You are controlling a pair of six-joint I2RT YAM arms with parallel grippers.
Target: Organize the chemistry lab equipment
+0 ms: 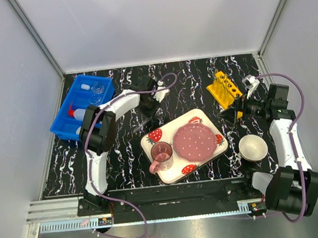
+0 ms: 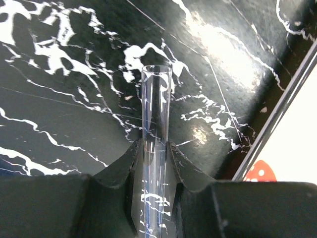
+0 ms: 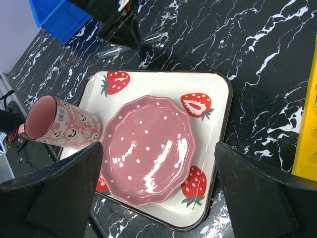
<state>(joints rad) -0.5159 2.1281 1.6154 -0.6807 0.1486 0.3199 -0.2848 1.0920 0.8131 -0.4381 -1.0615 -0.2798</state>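
Snugly, left gripper (image 2: 154, 148) pinching glass tube (image 2: 157, 94), right gripper (image 3: 158, 148) — jaws wide

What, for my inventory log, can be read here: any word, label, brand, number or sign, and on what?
Pink cup: white sticker with barcode-like bars; its characters are too small to read.
Strawberry tray, pink plate, yellow rack: no text visible, only patterns or plain colour.
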